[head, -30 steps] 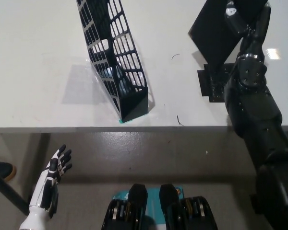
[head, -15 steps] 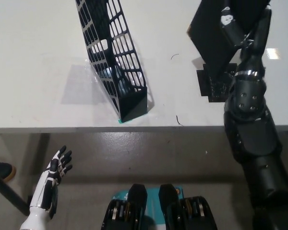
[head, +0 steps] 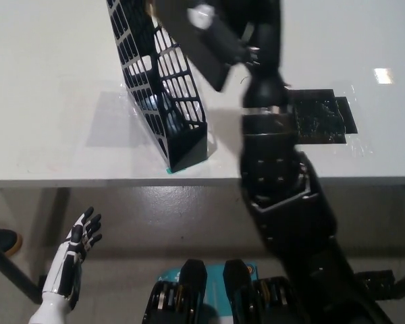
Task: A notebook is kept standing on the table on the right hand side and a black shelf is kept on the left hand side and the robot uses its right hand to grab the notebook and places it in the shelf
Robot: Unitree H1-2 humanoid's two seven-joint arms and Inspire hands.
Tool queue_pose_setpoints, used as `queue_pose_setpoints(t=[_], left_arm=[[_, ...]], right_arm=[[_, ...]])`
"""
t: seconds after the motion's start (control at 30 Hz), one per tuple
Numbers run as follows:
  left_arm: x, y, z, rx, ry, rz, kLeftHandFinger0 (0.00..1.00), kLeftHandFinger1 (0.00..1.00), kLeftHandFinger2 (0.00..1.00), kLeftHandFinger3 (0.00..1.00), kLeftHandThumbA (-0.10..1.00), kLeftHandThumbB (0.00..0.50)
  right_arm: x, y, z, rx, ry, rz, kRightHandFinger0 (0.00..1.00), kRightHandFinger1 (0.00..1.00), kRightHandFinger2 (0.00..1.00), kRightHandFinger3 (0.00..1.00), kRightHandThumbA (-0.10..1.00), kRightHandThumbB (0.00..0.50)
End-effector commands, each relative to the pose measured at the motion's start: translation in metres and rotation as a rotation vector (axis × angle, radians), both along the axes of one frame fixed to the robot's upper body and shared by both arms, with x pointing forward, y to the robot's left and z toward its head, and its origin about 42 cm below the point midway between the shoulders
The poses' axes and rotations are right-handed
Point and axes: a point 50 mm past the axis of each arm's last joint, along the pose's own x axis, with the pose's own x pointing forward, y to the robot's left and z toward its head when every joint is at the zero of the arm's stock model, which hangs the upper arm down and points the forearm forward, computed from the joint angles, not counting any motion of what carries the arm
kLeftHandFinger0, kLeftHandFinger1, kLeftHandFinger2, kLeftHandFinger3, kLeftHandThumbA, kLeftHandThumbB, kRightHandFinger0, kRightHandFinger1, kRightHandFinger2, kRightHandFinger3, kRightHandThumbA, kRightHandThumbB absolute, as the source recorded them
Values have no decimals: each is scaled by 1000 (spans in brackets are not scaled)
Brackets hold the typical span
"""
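Note:
My black right hand (head: 246, 40) is shut on the black notebook (head: 189, 34) and holds it in the air, tilted, right beside the upper right side of the black mesh shelf (head: 163, 88). The shelf stands on the white table (head: 54, 101), left of centre, its closed end near the front edge. The notebook's top is cut off by the picture's edge. My white left hand (head: 74, 253) hangs open below the table at the lower left.
A black flat stand or mat (head: 320, 118) lies on the table at the right, where the notebook stood. The table's front edge (head: 121, 181) runs across the middle of the picture, with the floor below it.
My right arm has swung left with the notebook, from the black mat at the right to the shelf's right side. The mat now lies uncovered. The left hand has not moved.

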Motion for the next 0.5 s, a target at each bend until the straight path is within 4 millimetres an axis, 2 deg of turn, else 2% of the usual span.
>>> queue_pose_setpoints(t=[0.0, 0.07, 0.23, 0.4, 0.47], left_arm=[[3, 8, 13, 31, -62, -16, 1000, 1000, 1000, 1000, 1000, 125], [2, 8, 14, 32, -60, -18, 1000, 1000, 1000, 1000, 1000, 139], [1, 8, 14, 36, -61, -23, 1000, 1000, 1000, 1000, 1000, 123], [2, 7, 16, 34, -63, -20, 1000, 1000, 1000, 1000, 1000, 153], [2, 7, 16, 32, -63, -21, 1000, 1000, 1000, 1000, 1000, 141]], right_arm=[[-57, 38, 93, -55, -346, 23, 0, 37, 598, 740, -100, 100], [-54, 42, 91, -68, -338, 19, 0, 28, 595, 744, -100, 95], [-37, 48, 83, -104, -286, -10, 0, 14, 570, 720, -100, 95], [-3, 49, 66, -132, -202, -57, 0, 117, 613, 802, -100, 91], [8, 48, 61, -140, -184, -82, 0, 150, 634, 822, -100, 104]])
